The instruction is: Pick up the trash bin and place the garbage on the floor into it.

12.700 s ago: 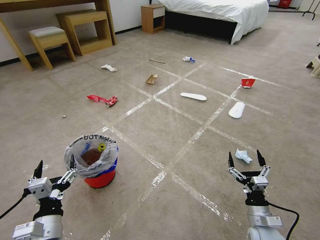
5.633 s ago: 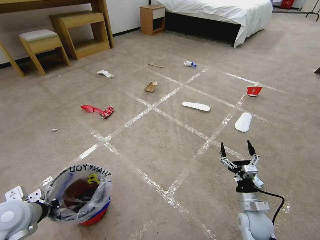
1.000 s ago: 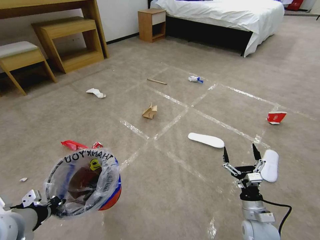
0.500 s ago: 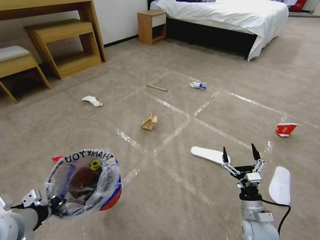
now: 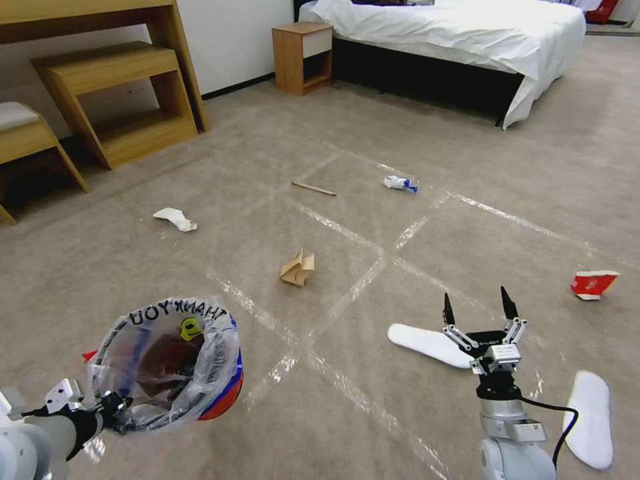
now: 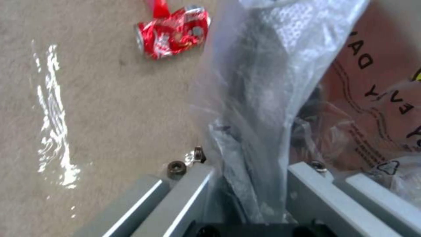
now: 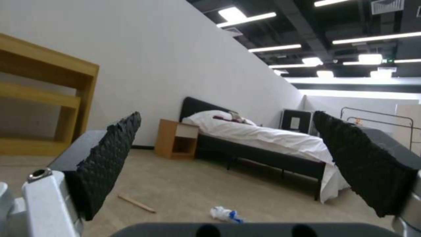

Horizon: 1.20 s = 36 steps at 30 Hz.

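The left gripper [image 5: 107, 407] is clenched on the bag-lined red-and-blue round trash bin [image 5: 167, 363]; its wrist view shows 1 crushed red can [image 6: 172, 31]. The right gripper [image 5: 479, 308] hangs released.

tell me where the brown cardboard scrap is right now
In the head view the brown cardboard scrap lies mid-floor, left of a tape crossing, ahead of the trash bin.

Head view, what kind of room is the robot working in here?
Probably a bedroom mock-up inside a larger hall: a bed with white bedding, a wooden nightstand beside it, and carpeted floor marked with a tape grid and strewn with litter.
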Available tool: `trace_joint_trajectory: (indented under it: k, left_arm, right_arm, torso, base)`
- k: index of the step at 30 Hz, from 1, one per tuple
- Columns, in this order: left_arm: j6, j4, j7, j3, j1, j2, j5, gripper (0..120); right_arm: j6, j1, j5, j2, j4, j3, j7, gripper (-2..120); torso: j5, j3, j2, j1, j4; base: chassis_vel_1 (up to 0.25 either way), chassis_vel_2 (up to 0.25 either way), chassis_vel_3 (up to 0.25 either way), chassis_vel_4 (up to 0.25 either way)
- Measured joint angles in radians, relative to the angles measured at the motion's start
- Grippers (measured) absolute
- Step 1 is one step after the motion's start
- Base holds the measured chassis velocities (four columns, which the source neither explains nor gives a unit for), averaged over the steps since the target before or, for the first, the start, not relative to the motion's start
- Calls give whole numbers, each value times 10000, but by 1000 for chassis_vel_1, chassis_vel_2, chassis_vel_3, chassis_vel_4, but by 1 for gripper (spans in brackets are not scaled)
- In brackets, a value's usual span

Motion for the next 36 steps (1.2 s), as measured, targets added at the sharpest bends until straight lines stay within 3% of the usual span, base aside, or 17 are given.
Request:
trace_joint_trajectory:
  k: [36]
  left_arm:
    - [-49,-99,440,4,33,138,213,0]
  right_arm:
    - [-551,422,-28,-774,-25,396,131,100]
  torso:
    - [-1,-3,1,-1,1]
  base:
    - [0,-1,-2,3]
